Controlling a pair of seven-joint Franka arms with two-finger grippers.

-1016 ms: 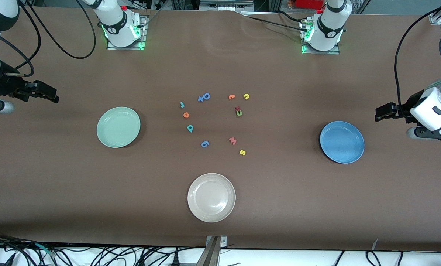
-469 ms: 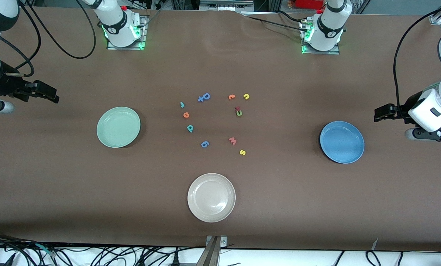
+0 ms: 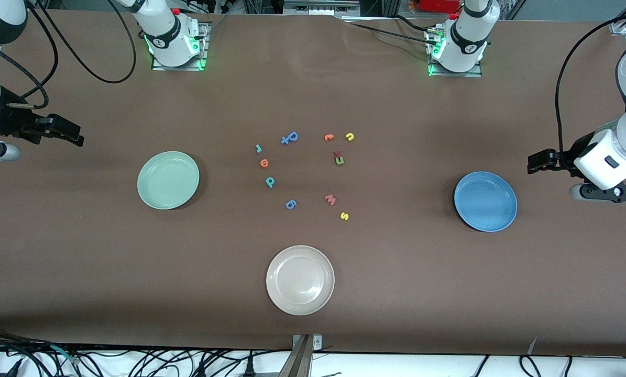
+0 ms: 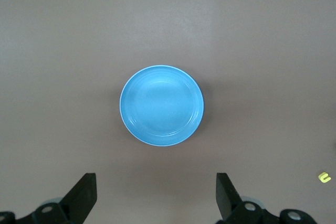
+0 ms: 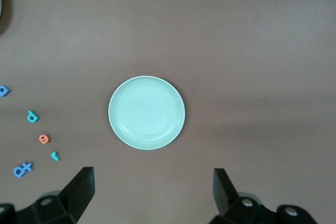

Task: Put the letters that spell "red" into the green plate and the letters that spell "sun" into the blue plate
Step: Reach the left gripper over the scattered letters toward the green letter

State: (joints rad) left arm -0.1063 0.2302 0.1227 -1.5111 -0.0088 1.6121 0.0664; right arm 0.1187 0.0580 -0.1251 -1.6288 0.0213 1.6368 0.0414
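The teal "r" [image 3: 258, 148], orange "e" [image 3: 264, 163] and teal "d" [image 3: 270, 181] lie mid-table, on the side toward the empty green plate [image 3: 168, 180]. The yellow "n" [image 3: 349, 136], green "u" [image 3: 339, 161] and yellow "s" [image 3: 344, 215] lie on the side toward the empty blue plate [image 3: 485, 201]. My left gripper [image 3: 535, 163] hangs open and empty above the table beside the blue plate [image 4: 161, 105]. At the other end my right gripper [image 3: 74, 135] waits open, looking down on the green plate [image 5: 146, 112], "d" [image 5: 33, 116], "e" [image 5: 44, 139] and "r" [image 5: 54, 155].
A cream-white plate [image 3: 300, 280] sits nearest the front camera. Among the letters lie blue ones [image 3: 289, 138] [image 3: 290, 204], another orange one [image 3: 329, 137], a pink "w" [image 3: 330, 199] and a dark red one touching the "u".
The left arm has stayed almost in place, over the bare cloth beside the blue plate. The right arm and all letters have stayed still.
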